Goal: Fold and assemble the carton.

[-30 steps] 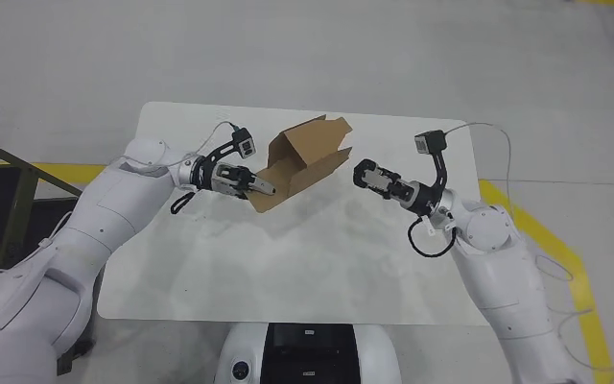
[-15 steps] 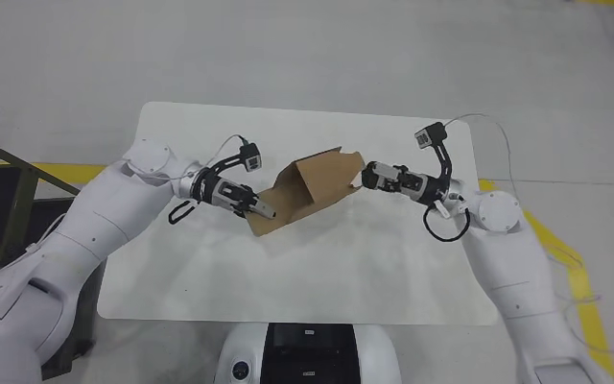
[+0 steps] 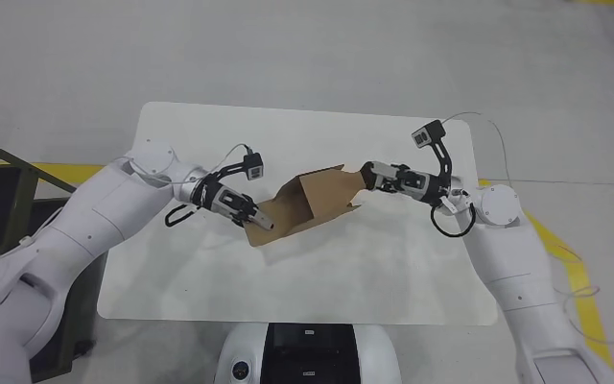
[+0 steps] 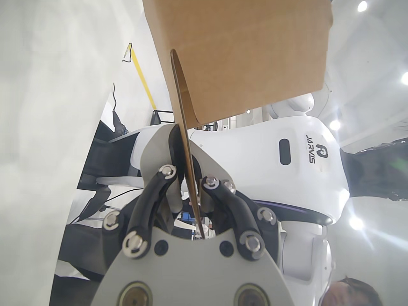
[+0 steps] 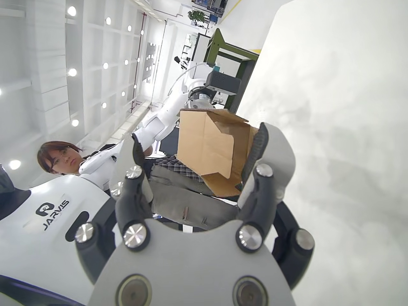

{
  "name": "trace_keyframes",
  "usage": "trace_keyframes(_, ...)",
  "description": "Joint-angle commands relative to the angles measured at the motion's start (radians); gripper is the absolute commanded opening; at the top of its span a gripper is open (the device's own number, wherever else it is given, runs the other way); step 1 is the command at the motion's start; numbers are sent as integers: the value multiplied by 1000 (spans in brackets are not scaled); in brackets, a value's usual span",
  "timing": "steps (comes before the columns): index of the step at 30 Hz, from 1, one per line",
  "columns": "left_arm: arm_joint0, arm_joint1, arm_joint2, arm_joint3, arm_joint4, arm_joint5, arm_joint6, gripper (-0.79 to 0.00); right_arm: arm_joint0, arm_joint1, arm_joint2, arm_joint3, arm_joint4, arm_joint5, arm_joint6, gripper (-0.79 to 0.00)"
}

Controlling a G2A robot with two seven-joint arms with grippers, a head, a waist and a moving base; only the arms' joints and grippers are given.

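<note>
From above, we see the brown carton point(image 3: 307, 204) over the middle of the bench point(image 3: 192, 278), set slantwise. One end points toward the left edge and the other toward the far right corner. It is held up clear of the bench. The left claw point(image 3: 261, 223) meets the carton at the end nearer the left edge. The right claw point(image 3: 365, 175) meets it at the opposite end. The two arms come in from either side, with the carton between them.

In the left wrist view, the left claw point(image 4: 186, 160) is clamped on a thin flap point(image 4: 181, 103) that we see edge-on. Its fingers point(image 4: 156, 151) press the flap from both sides with no gap left. The flap runs up from the claw to the carton point(image 4: 242, 42), whose broad plain panel faces the camera.

In the right wrist view, the right claw point(image 5: 200, 138) stands wide open, gripping nothing. The carton point(image 5: 204, 157) shows its open end between the spread fingers point(image 5: 274, 154), with short flaps jutting from it. The ribbed pad point(image 5: 255, 151) of one finger lies right at the carton's edge on the bench side. The other finger is well apart from the carton.
</note>
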Motion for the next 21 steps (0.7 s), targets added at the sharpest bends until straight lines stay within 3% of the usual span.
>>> trace_keyframes(1, -9, 2, 12, 3, -6, 0, 0, -785, -2, 1, -3, -6, -1, 10, 8, -228)
trace_keyframes(7, -28, 5, 40, 8, -22, 0, 0, -785, -8, 2, -18, -13, -16, 31, 8, -262)
trace_keyframes(11, -37, 7, 53, 8, -28, 0, 0, -785, -13, 2, -30, -19, -13, 36, 8, -342)
trace_keyframes(14, -40, 9, 61, 10, -32, 0, 0, -785, -16, 2, -35, -22, -15, 34, 5, -499)
trace_keyframes(16, -43, 10, 67, 10, -32, 0, 0, -785, -18, 3, -36, -21, -16, 34, 3, -723)
trace_keyframes(17, -44, 10, 69, 10, -32, 0, 0, -785, -19, 3, -36, -22, -18, 33, 3, -785)
trace_keyframes(21, -49, 12, 79, 10, -36, 0, 0, -785, -21, 5, -36, -21, -23, 35, -2, -785)
